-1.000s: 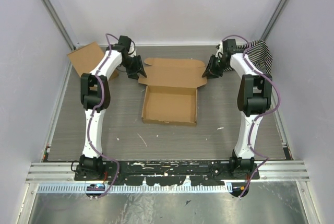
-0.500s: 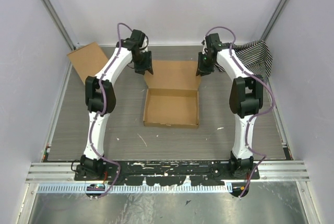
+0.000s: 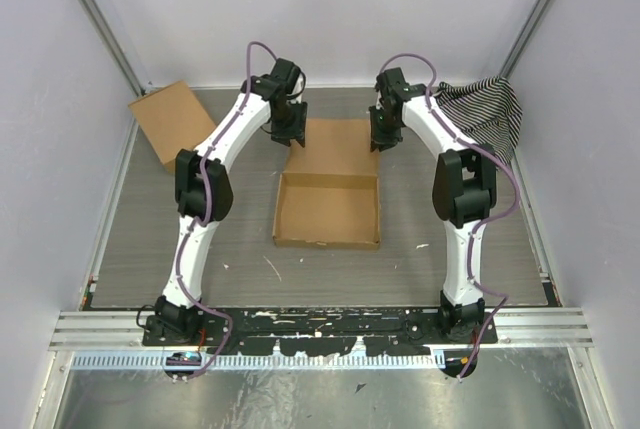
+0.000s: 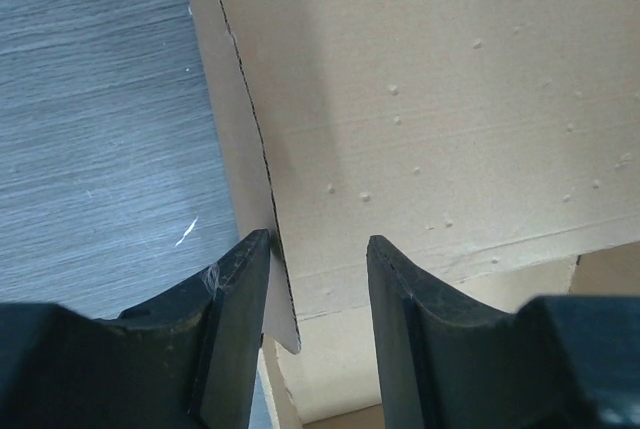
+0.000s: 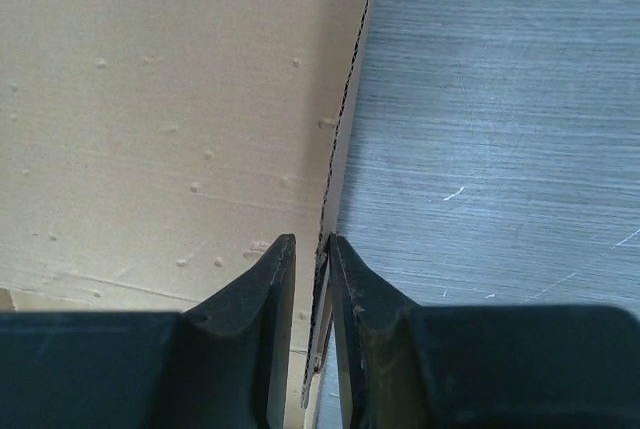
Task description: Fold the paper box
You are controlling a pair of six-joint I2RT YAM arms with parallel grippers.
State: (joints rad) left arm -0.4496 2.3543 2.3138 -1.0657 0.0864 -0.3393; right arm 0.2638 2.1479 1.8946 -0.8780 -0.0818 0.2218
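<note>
Paper box (image 3: 328,204) sits mid-table, tray walls up, lid (image 3: 335,144) flat on the far side. Left gripper (image 4: 319,244) straddles the lid's left flap (image 4: 235,149), jaws about half wide, not clamped. Right gripper (image 5: 311,249) is narrow, loosely around the right flap (image 5: 340,179). Likely standing both flaps up before the lid closes. Striped cloth (image 3: 490,109) near the right arm; cardboard sheet (image 3: 170,119) well apart.

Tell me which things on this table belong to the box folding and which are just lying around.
In use: paper box; left gripper and right gripper, jaws around its lid's side flaps.
Lying about: plain cardboard rectangle; striped cloth.
</note>
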